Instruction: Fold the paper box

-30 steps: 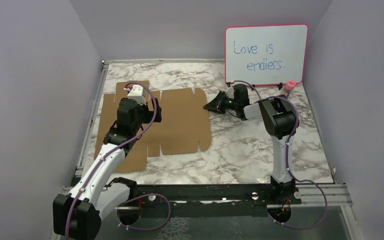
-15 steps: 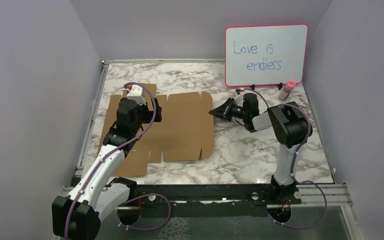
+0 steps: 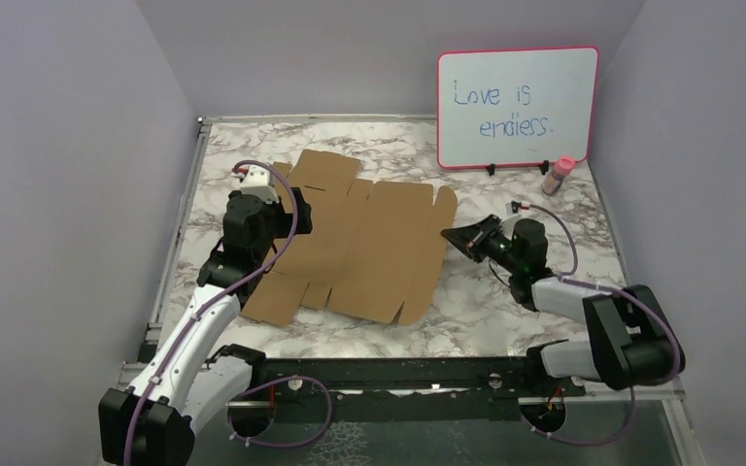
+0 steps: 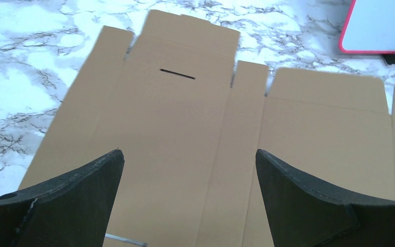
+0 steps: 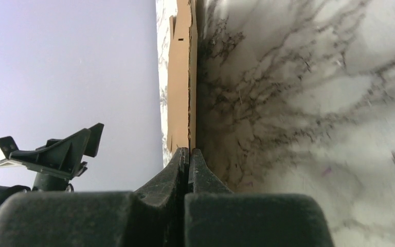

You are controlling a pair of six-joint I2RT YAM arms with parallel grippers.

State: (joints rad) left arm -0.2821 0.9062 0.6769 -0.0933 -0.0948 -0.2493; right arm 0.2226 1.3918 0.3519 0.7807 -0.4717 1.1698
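The paper box (image 3: 369, 243) is a flat brown cardboard sheet with flaps and slits, lying slightly askew on the marble table. My right gripper (image 3: 449, 235) is raised above the table at the sheet's right edge and shut on it. In the right wrist view the closed tips (image 5: 189, 150) pinch the thin edge of the paper box (image 5: 182, 77). My left gripper (image 3: 270, 228) hovers over the left part of the sheet. In the left wrist view it stands wide open (image 4: 187, 154) above the paper box (image 4: 185, 118), with nothing between its fingers.
A pink-framed whiteboard (image 3: 517, 107) stands at the back right, with a small pink-capped bottle (image 3: 556, 177) beside it. Grey walls close in the table on the left, back and right. The left arm (image 5: 56, 154) shows in the right wrist view.
The right gripper closed on the sheet's right edge and dragged it right and nearer, turning it askew. The right gripper rose. The left gripper stayed open in about the same place.
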